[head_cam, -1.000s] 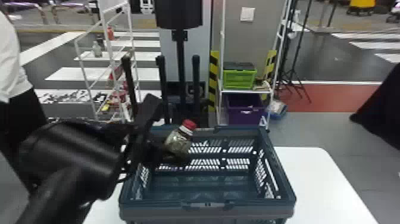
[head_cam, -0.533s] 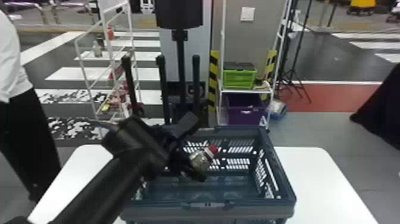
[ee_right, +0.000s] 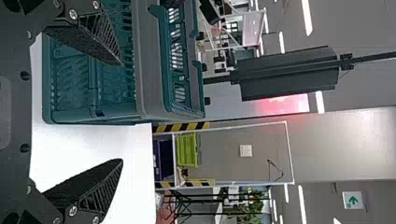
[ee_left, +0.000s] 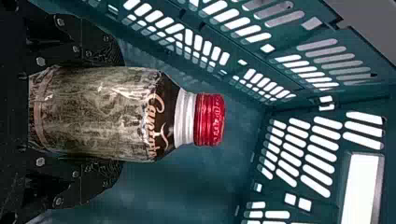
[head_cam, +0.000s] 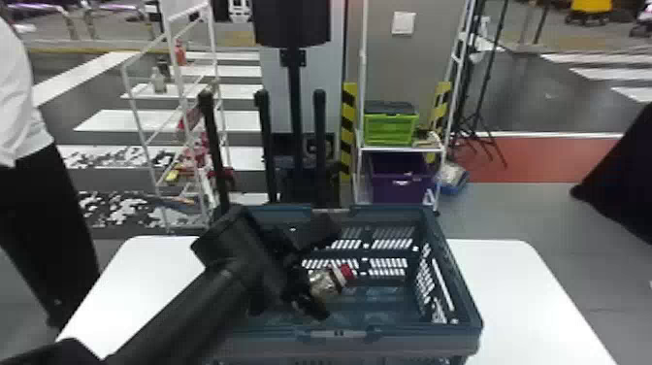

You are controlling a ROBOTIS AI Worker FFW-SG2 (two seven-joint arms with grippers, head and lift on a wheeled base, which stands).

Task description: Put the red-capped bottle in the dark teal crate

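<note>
One red-capped bottle (head_cam: pixel 325 284), base hidden in head view, snug between left jaws, with right jaws wide apart.

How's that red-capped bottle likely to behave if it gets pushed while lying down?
The red-capped bottle would probably roll on its side, since its body looks round. It seems fairly stiff, with no clear dent showing between the left tool's fingers. Its glossy surface may be a little slippery.

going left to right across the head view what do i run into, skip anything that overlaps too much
white rack → red-capped bottle → purple bin → black tripod stand
</note>
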